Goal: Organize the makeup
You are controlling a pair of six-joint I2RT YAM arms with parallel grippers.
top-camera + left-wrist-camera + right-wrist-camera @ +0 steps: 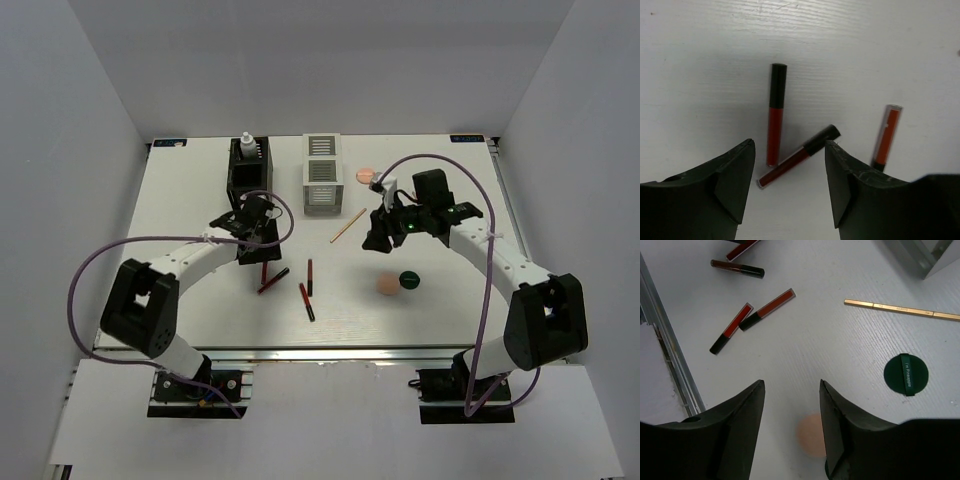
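The left hand (789,144) is hanging open and gripping nothing, and one red tube (799,156) is lying slantwise on the worktop (865,45) in the gap between its fingers. A second tube (776,114) is lying at 11 o'clock of that one. A third (885,137), at 3 o'clock, is slipping behind a finger (850,180), so its lower end is hidden.

The right hand (791,390) is also hanging released and empty. A blurred peach disc (809,434) is showing below its gap, with one edge cut off by a finger. A green disc (906,374) is lying apart at 2 o'clock of the peach one, and its small lettering reads "I'm Pineapple". A thin stick (902,309) is running out past the right edge at 1 o'clock.

Seen from above, both hands are merging into dark shapes, and their fingers are hard to tell apart there.

The black box (249,180) is sitting at 11 o'clock on the worktop and holding a white bottle (247,143) upright at its far end. Its near compartment is showing only darkness. The white box (322,172) is standing just at 3 o'clock of the black one, and I cannot tell what is inside it. A second peach disc (364,175) is lying on the worktop at the white box's 3 o'clock side — whether touching the box or just beside it, I cannot tell.
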